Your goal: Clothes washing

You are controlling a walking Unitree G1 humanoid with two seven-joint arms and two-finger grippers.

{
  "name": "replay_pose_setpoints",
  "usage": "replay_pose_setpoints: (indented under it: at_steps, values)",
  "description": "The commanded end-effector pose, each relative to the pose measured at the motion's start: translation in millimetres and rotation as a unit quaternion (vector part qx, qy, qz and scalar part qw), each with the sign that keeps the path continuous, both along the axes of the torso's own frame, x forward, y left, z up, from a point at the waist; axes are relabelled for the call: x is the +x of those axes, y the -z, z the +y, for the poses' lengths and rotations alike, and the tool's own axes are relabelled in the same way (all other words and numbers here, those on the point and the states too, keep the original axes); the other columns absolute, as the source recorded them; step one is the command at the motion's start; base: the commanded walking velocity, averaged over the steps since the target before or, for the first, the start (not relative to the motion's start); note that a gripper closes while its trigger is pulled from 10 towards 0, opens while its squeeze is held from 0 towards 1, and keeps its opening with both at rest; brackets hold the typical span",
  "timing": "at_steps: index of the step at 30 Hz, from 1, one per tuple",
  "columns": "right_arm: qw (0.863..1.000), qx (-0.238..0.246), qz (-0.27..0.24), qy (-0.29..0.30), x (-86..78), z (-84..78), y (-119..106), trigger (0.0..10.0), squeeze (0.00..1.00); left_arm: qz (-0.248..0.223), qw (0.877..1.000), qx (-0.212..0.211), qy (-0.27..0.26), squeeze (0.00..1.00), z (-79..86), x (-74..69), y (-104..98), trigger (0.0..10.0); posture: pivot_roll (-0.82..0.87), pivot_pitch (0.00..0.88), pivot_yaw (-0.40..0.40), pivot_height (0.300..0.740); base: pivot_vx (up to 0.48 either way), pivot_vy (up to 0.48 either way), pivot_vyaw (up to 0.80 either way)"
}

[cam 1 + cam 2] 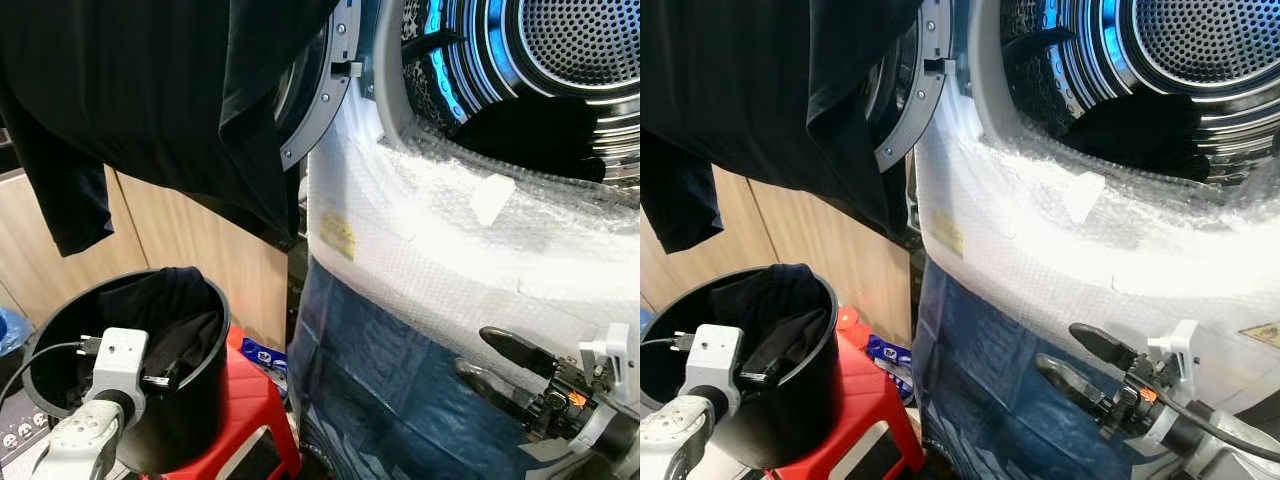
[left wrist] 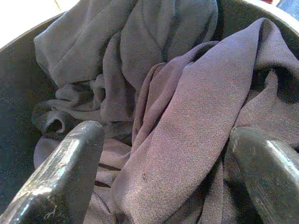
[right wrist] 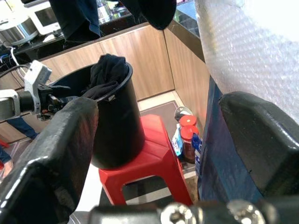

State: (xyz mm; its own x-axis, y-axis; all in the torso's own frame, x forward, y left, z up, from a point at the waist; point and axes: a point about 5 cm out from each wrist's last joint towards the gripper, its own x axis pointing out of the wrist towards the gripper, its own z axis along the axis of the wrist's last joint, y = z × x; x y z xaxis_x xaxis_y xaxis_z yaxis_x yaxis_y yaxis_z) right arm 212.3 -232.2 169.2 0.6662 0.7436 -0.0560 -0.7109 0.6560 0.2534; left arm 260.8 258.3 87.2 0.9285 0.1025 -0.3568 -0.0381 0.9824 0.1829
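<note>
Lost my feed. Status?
Left gripper open in bucket, straddling dark clothes. Right gripper open, idle by washer. Dark clothes in drum; garment overhangs door.

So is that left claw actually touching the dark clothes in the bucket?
Cannot tell. In the left wrist view the left gripper has open fingers straddling a fold of the dark clothes, but no contact shows plainly.

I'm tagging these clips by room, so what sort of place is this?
Probably a home laundry corner beside kitchen cabinets: an open front-loading washing machine with dark clothes in its drum, a black bucket of dark laundry on a red stool, and wooden cabinets.
</note>
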Motion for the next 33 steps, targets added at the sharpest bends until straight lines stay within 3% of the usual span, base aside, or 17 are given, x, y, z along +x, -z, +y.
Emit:
replay_pose_setpoints:
  at_steps: [1, 9, 14, 18, 24, 25, 26, 27, 28, 29, 33]
  values:
    - [1.0, -0.007, -0.013, 0.001, -2.9, -2.6, -12, 10.0, 0.0, 0.045, 0.999, -0.018, -0.018, 0.0, 7.1, -6.7, 12, 10.0, -0.08, 0.18, -0.062, 0.74, 0.0, 0.0, 0.0]
    - [1.0, -0.007, -0.012, -0.002, -6.4, -1.0, -19, 10.0, 0.0, 0.074, 0.995, -0.059, -0.039, 0.0, 19.1, -9.2, 11, 10.0, -0.1, 0.195, -0.071, 0.74, 0.0, 0.0, 0.0]
    - [1.0, -0.005, -0.01, -0.001, -7.2, -2.0, -23, 10.0, 0.0, 0.049, 0.996, -0.055, -0.04, 0.0, 28.2, -15.1, -7, 10.0, -0.1, 0.198, -0.08, 0.74, 0.0, 0.0, 0.0]
    - [1.0, -0.002, -0.013, -0.003, -5.1, -1.1, -27, 10.0, 0.0, 0.064, 0.997, -0.026, -0.024, 0.0, 31.2, -22.0, -8, 10.0, -0.09, 0.2, -0.086, 0.74, 0.0, 0.0, 0.0]
    - [1.0, 0.001, -0.018, -0.011, -1.8, 2.0, -33, 10.0, 0.0, 0.076, 0.997, -0.024, 0.006, 0.0, 41.9, -29.2, -11, 10.0, -0.09, 0.204, -0.098, 0.74, 0.0, 0.0, 0.0]
    - [1.0, 0.002, -0.019, -0.011, -1.1, 2.2, -34, 10.0, 0.0, 0.077, 0.997, -0.021, 0.01, 0.0, 43.1, -29.5, -11, 7.1, -0.09, 0.205, -0.101, 0.74, 0.0, 0.0, 0.0]
    - [1.0, 0.002, -0.02, -0.011, -0.8, 2.2, -35, 10.0, 0.0, 0.077, 0.997, -0.017, 0.016, 0.0, 43.1, -29.6, -12, 7.1, -0.09, 0.205, -0.101, 0.74, 0.0, 0.0, 0.0]
    - [1.0, 0.002, -0.02, -0.011, -0.7, 2.2, -36, 10.0, 0.0, 0.076, 0.997, -0.01, 0.02, 0.0, 43.2, -29.5, -12, 5.1, -0.09, 0.206, -0.101, 0.74, 0.0, 0.0, 0.0]
    - [1.0, 0.003, -0.021, -0.012, -0.5, 2.4, -37, 10.0, 0.0, 0.076, 0.997, -0.013, 0.017, 0.0, 43.1, -30.0, -13, 0.6, -0.09, 0.206, -0.103, 0.74, 0.0, 0.0, 0.0]
    - [1.0, 0.003, -0.021, -0.012, -0.6, 2.7, -37, 10.0, 0.0, 0.076, 0.997, -0.011, 0.016, 0.0, 43.3, -30.1, -13, 0.0, -0.09, 0.207, -0.104, 0.74, 0.0, 0.0, 0.0]
    - [1.0, 0.006, -0.025, -0.013, -0.5, 3.8, -41, 10.0, 0.0, 0.074, 0.997, -0.002, 0.02, 0.0, 44.3, -30.0, -14, 0.0, -0.09, 0.208, -0.104, 0.74, 0.0, 0.0, 0.0]
